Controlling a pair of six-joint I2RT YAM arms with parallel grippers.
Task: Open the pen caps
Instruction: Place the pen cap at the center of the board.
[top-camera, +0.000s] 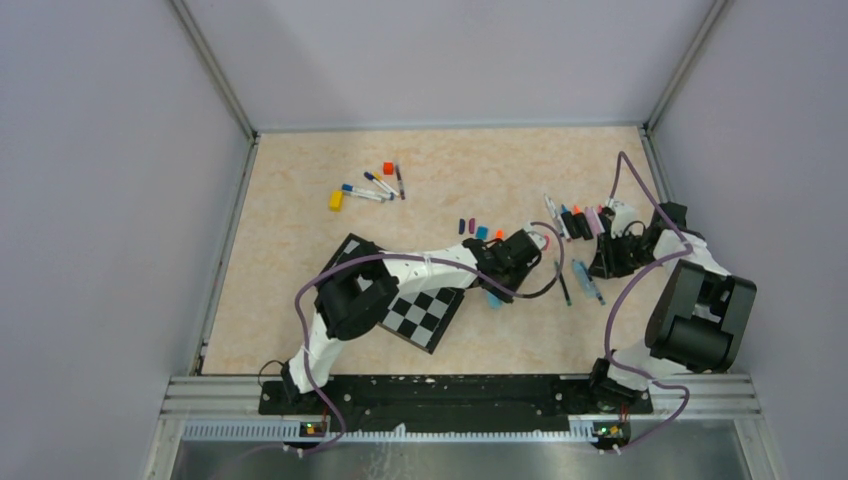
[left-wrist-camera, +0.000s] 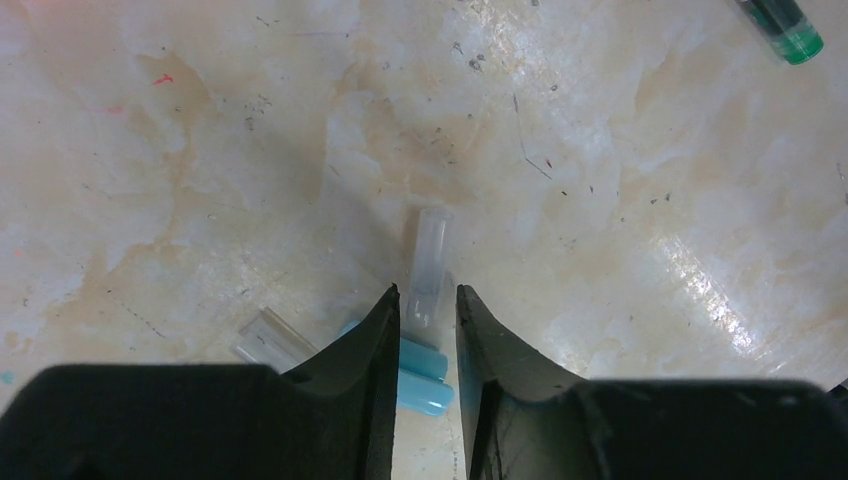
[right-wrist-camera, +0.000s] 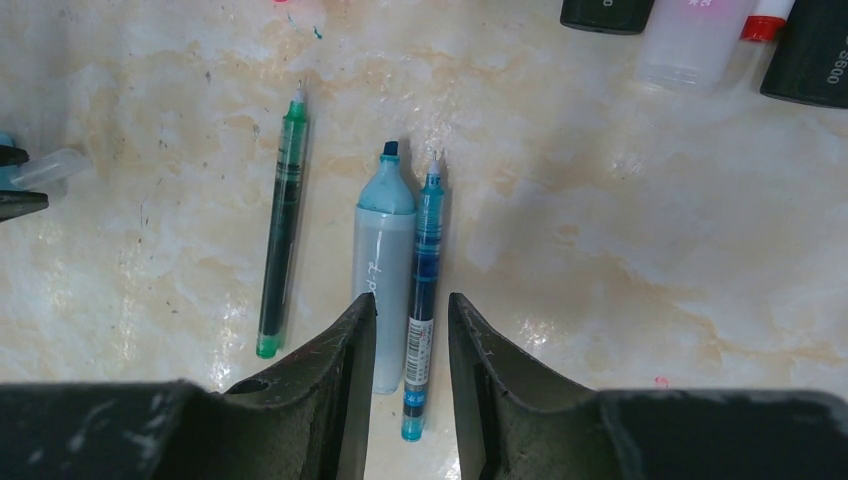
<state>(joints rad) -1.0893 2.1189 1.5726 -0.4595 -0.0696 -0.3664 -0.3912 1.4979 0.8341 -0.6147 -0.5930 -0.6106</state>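
Clear plastic pen cap (left-wrist-camera: 428, 255) is seen lying near the worktop's (left-wrist-camera: 640, 200) middle, between the left hand's (left-wrist-camera: 427, 293) narrow jaws, already off the light-blue pen (left-wrist-camera: 424, 385). Nothing's gripped. Next, a capped pen (top-camera: 362, 192) should be fetched.

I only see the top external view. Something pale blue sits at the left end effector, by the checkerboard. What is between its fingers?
Observer: In the left wrist view, a clear plastic tube lies between the left end effector's fingers, with a gap on each side.
Operator: Are the pens by the right end effector capped?
Observer: No; the green pen, grey marker and blue pen all show bare tips.
Operator: Is it gripping one?
Observer: No; its jaws stand apart over the blue pen.
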